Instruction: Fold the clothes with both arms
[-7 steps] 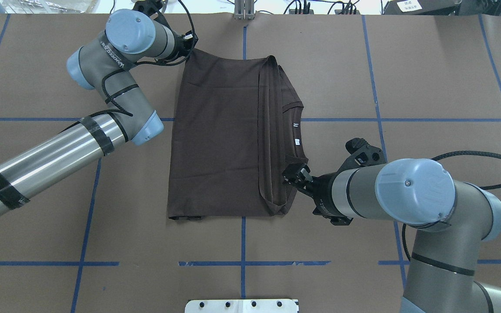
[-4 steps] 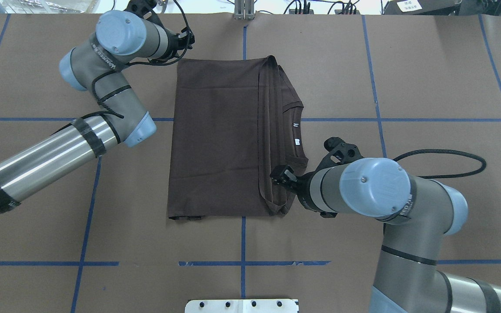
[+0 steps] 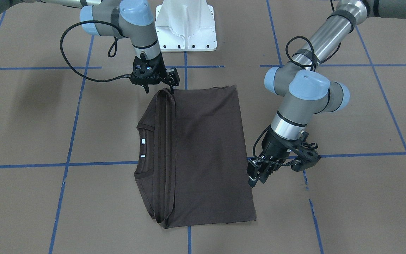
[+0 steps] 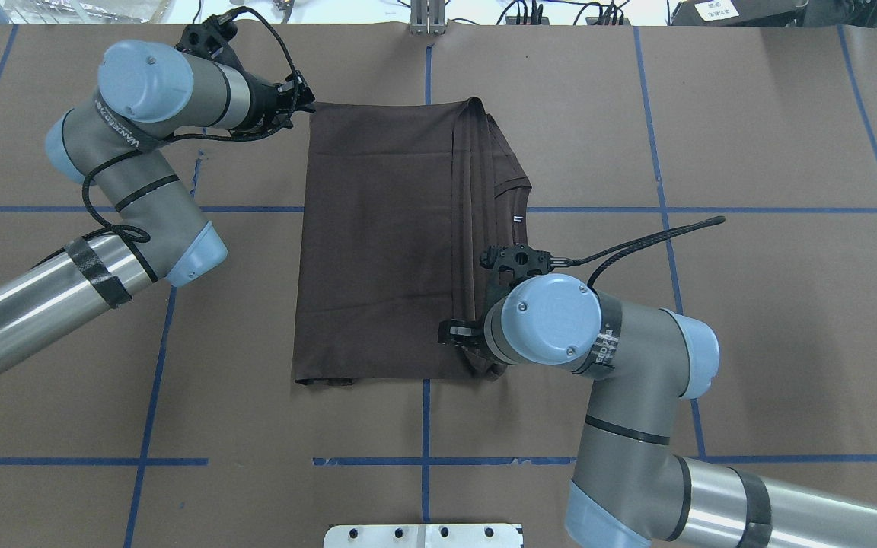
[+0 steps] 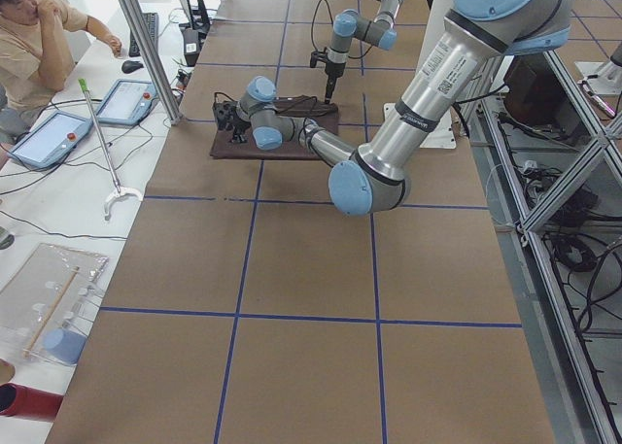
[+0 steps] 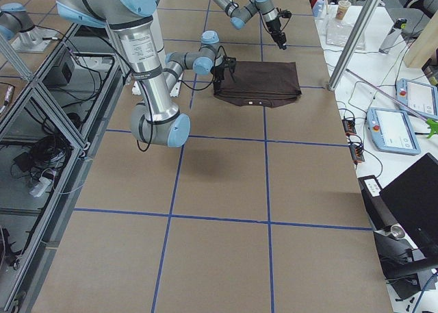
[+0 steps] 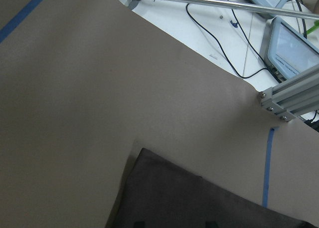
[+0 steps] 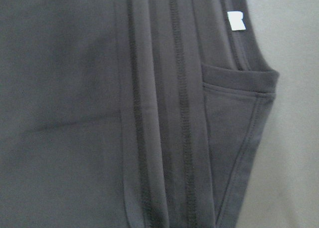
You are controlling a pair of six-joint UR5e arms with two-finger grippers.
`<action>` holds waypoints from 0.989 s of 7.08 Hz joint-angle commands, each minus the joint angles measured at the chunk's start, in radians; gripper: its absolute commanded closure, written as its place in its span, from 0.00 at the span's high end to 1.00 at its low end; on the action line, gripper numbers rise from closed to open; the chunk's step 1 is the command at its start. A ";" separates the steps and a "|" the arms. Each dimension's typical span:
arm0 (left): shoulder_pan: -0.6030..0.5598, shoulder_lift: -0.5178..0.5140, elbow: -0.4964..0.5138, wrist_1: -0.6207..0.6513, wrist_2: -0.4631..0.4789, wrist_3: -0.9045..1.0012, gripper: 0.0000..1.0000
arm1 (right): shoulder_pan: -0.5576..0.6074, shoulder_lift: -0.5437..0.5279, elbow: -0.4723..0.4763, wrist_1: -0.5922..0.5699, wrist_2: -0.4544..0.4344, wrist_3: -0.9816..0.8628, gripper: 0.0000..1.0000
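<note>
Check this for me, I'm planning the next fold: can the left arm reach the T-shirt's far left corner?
Probably yes: the left gripper hovers right by that corner of the T-shirt, nothing in between.

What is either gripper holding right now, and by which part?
The left gripper is open beside the T-shirt, holding nothing. The right gripper sits at its folded edge; it is open, holding nothing.

Lettering on left arm point(image 4: 134, 190) unreadable

Left arm point(image 4: 134, 190), right arm point(image 4: 636, 358), silver-grey tubes point(image 4: 12, 320), lt-blue joint caps point(image 4: 145, 80), blk cables point(image 4: 652, 240), blk tape bands point(image 4: 96, 270)
</note>
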 commanded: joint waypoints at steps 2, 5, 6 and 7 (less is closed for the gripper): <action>0.004 0.006 -0.004 0.001 -0.002 -0.027 0.51 | -0.007 0.066 -0.079 -0.057 -0.007 -0.210 1.00; 0.004 0.007 -0.017 0.007 -0.003 -0.039 0.51 | -0.047 0.055 -0.082 -0.101 -0.067 -0.252 1.00; 0.004 0.007 -0.019 0.007 -0.003 -0.039 0.51 | -0.047 0.051 -0.082 -0.101 -0.067 -0.254 1.00; 0.004 0.009 -0.024 0.007 -0.003 -0.041 0.51 | -0.035 0.022 -0.072 -0.102 -0.066 -0.272 1.00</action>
